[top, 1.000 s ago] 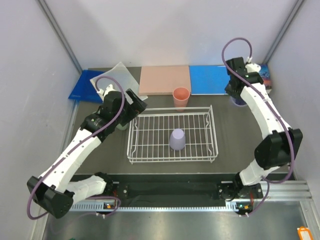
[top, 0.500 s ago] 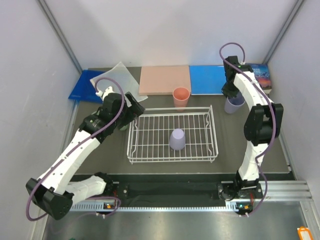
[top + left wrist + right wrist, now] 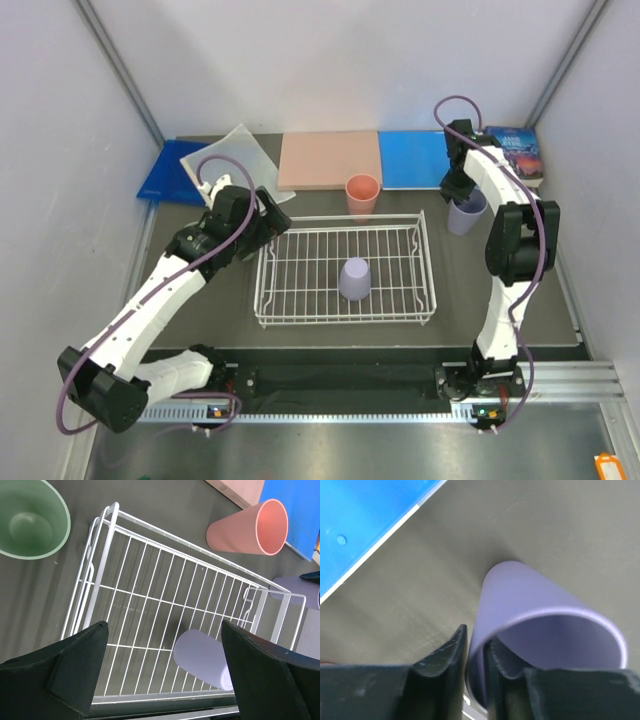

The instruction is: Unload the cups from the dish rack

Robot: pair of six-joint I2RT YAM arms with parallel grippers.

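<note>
1. As the view from above shows, the right arm has folded inward during the last second. The right gripper (image 3: 461, 192) now hangs low over a purple cup (image 3: 466, 214). This cup stands mouth up on the table (image 3: 232, 305), just beyond the far right corner of the rack (image 3: 340, 321). A second ago it was mostly hidden under the arm. The pink cup (image 3: 362, 195) stands behind the rack as before, and one upside-down cup (image 3: 354, 280) is still inside the rack. The left gripper (image 3: 262, 222) has hardly moved from the far left corner of the rack.

2. In the left wrist view, the left gripper (image 3: 163, 627) is spread wide and holds nothing. Below it is the rack (image 3: 150, 527) with the upside-down cup (image 3: 205, 666) inside. A green cup (image 3: 31, 525) stands outside the rack, and so does the pink cup (image 3: 247, 527).

3. In the right wrist view, the right gripper (image 3: 476, 636) has one finger outside and one inside the purple cup (image 3: 540, 595), both close against its wall. They have begun to let go. The cup rests on the table (image 3: 580, 525) near a blue mat (image 3: 360, 520). I judge that this cup is delivered and only the release remains. After that, the cup in the rack is the only one I can see left to unload.
</note>
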